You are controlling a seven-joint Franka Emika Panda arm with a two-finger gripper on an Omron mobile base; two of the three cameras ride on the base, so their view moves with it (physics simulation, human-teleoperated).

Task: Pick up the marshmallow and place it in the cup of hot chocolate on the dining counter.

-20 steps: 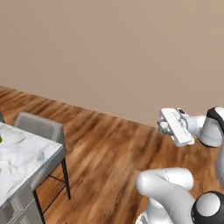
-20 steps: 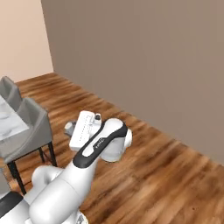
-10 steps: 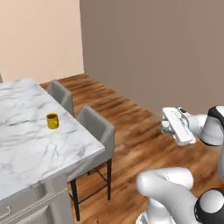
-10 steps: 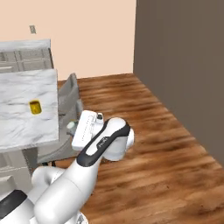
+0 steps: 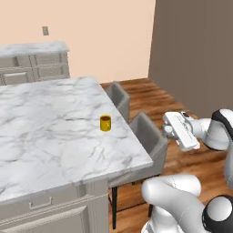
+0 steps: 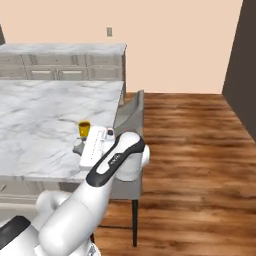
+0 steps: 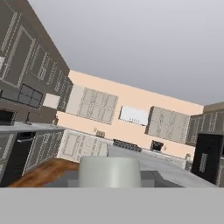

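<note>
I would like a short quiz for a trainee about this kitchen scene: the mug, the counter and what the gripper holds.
1. True or false: the yellow mug stands on the marble dining counter.
2. In the hand view, what whitish-grey stubby thing sits between the fingertips of the gripper?
A. a spoon
B. the marshmallow
C. a plate
3. Which grey seats stand along the counter's edge near the arm?

Key:
1. True
2. B
3. The stools

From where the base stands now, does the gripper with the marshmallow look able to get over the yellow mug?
Probably yes: the cup of hot chocolate stands near the dining counter edge nearest the arm, nothing above it, though a stool lies between.
</note>
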